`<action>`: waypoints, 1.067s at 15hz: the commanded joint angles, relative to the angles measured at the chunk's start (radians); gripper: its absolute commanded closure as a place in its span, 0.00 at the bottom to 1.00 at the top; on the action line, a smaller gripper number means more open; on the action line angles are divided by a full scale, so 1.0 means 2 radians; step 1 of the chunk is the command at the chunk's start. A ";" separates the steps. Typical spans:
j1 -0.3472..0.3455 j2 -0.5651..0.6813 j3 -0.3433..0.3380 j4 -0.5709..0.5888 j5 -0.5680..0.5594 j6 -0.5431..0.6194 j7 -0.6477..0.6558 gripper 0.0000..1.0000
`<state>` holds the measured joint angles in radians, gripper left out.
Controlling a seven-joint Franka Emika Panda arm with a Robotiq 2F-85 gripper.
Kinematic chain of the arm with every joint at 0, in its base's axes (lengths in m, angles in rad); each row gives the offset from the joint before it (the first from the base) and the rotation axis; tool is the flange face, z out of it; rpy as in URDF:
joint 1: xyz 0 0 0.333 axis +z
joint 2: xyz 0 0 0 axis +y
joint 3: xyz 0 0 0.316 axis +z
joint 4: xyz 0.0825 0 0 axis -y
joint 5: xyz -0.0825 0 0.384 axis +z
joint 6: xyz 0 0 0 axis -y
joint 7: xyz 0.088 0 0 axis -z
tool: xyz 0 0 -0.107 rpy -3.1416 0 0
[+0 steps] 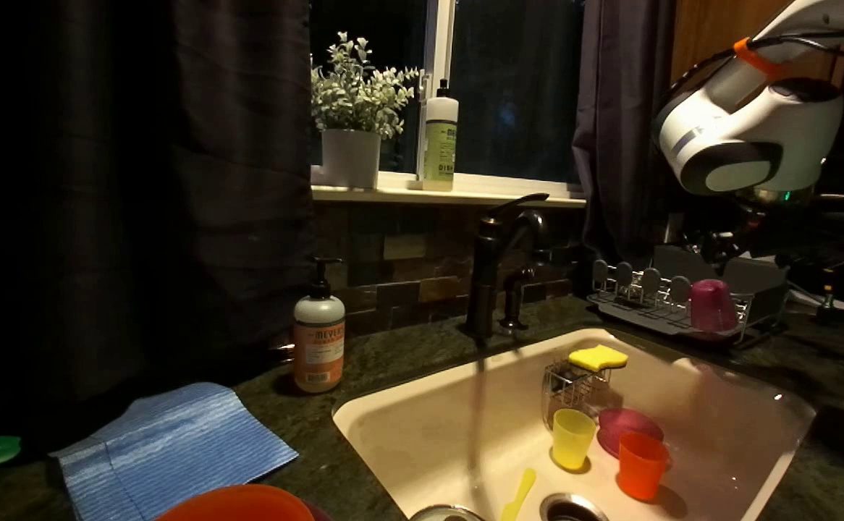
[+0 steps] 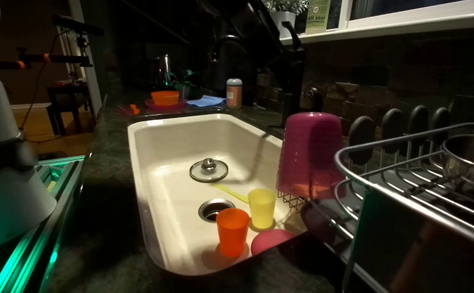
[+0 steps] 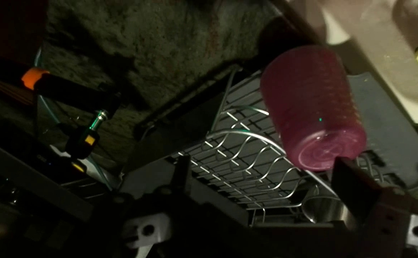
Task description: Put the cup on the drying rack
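- Cup: your magenta plastic tumbler [image 2: 313, 152] stands base-up on the sink side of the wire drying rack [image 3: 237, 165]; how its rim meets the wires, you can't make out.
- Pincer: the gripper [image 3: 262, 161] has its fingers spread, nothing between them. In the wrist view the finger seen on the right overlaps the tumbler's base; touching or clear, can't tell.
- Step, judged: placing looks done, leaving you the withdrawal. Raise straight up with fingers apart, then swing aside only once both tips clear the base.
- Watch: probably light plastic, so a sideways brush could tip it toward the sink [image 2: 220, 140]. Check for wobble before you retreat, and mind the metal pot [image 2: 470, 177] further along the rack.
- Surface: dark speckled stone countertop [image 3: 180, 43], running around the sink. A yellow cup [image 2: 261, 208] and an orange-red cup [image 2: 232, 232] stand in there; leave both.
- Room: dim. Behind the faucet [image 1: 483, 282], the windowpane [image 1: 516, 108] is black, a dark curtain [image 1: 621, 123] at its right. Low light makes your dark fingers hard to read, so judge clearance from the wrist view.
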<state>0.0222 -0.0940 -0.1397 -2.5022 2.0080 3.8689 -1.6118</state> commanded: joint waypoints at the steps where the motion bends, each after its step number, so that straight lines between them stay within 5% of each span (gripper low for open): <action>1: 0.015 -0.023 -0.032 0.037 0.101 0.004 -0.120 0.00; 5: -0.002 -0.044 -0.021 0.082 0.156 0.043 -0.181 0.00; 10: 0.061 -0.058 -0.081 0.119 0.172 0.099 -0.241 0.00; 11: 0.020 -0.046 -0.036 0.100 0.141 0.066 -0.158 0.00; 16: 0.013 -0.044 -0.026 0.102 0.140 0.068 -0.149 0.00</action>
<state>0.0803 -0.1833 -0.2227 -2.2975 2.2830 4.0094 -1.9071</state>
